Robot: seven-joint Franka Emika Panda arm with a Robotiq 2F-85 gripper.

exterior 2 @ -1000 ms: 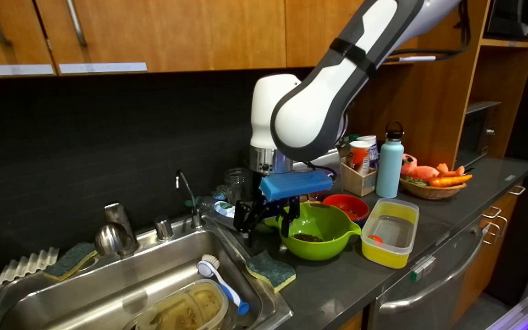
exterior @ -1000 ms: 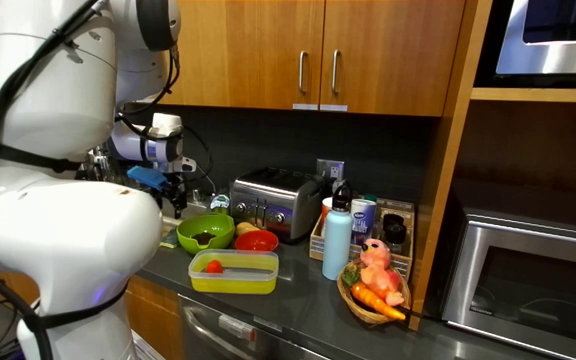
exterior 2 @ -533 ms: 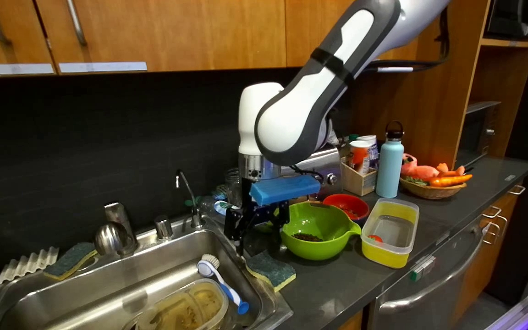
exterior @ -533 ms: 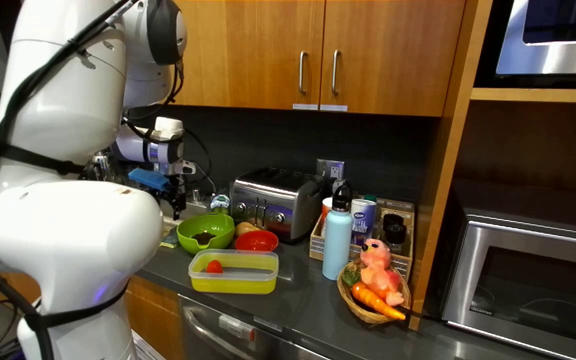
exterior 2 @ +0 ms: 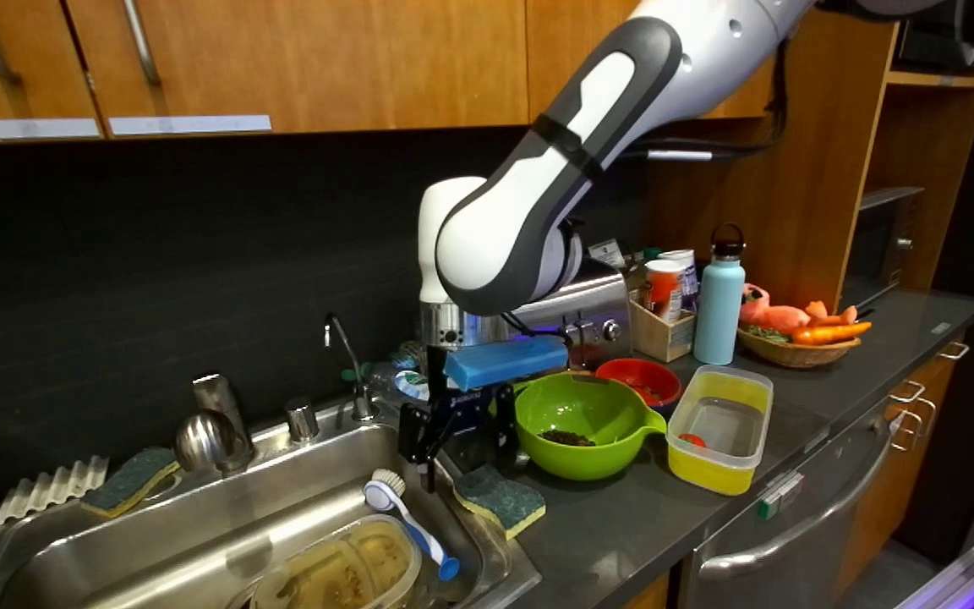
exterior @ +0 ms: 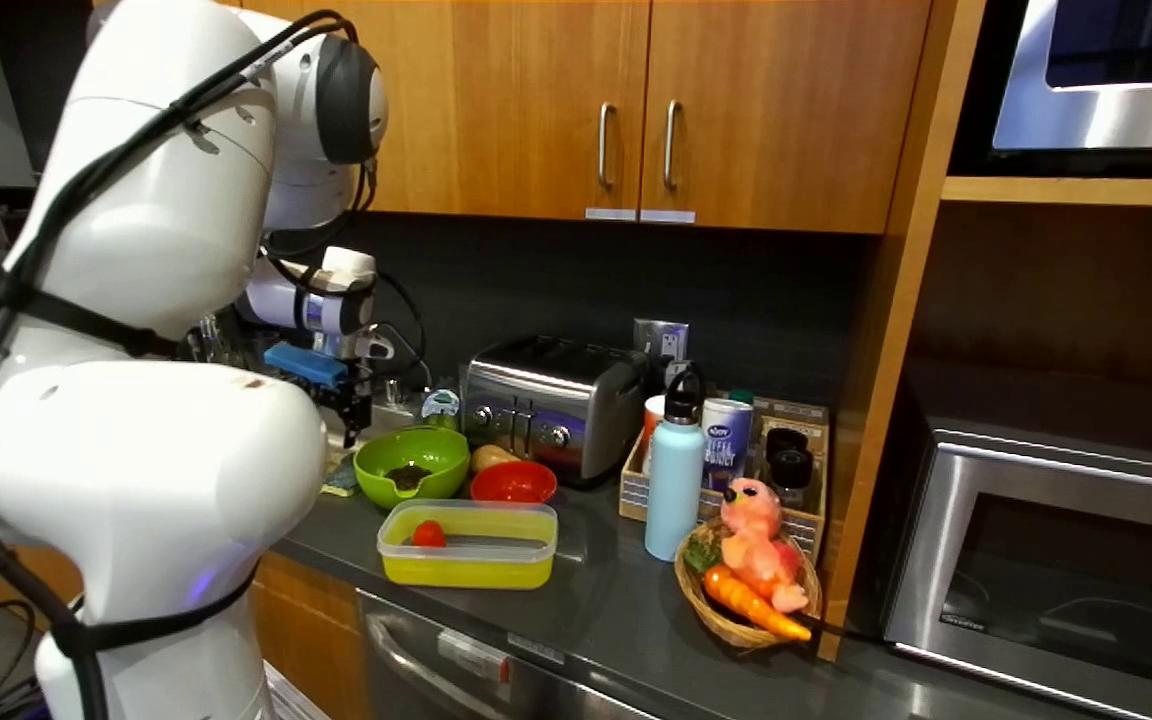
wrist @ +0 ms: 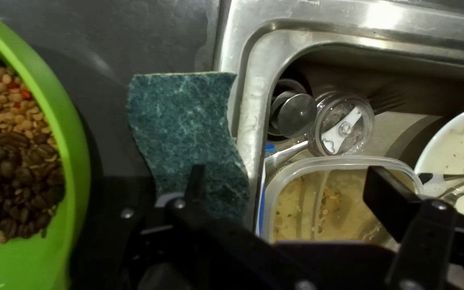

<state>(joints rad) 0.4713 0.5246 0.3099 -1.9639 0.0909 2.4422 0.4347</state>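
My gripper [wrist: 285, 173] is hovering, spread wide and empty, across the lower half of the wrist view. From this angle one finger [wrist: 195, 185], left of centre, is covering part of the green scouring sponge [wrist: 183, 112]; the other finger [wrist: 389, 197], at lower right, is hanging over a clear plastic container [wrist: 328, 162] in the sink [wrist: 252, 104]. The sponge is lying near the centre of the frame on the dark counter [wrist: 167, 32], its right edge appearing to lap onto the sink's rim. A green bowl [wrist: 71, 137] is filling the left edge.

I am judging this as a positioning step, since nothing is being gripped. Any lowering from here would be calling for centring the fingers on one thing first, because they are straddling the rim.

Some details are escaping me. The gripper is masking the sponge's lower end and the container's near side; the bowl is running off the left, a white dish [wrist: 443, 137] off the right. I cannot tell how high the fingertips are hanging. In an exterior view, my arm [exterior: 136, 450] is blocking most of the sink.
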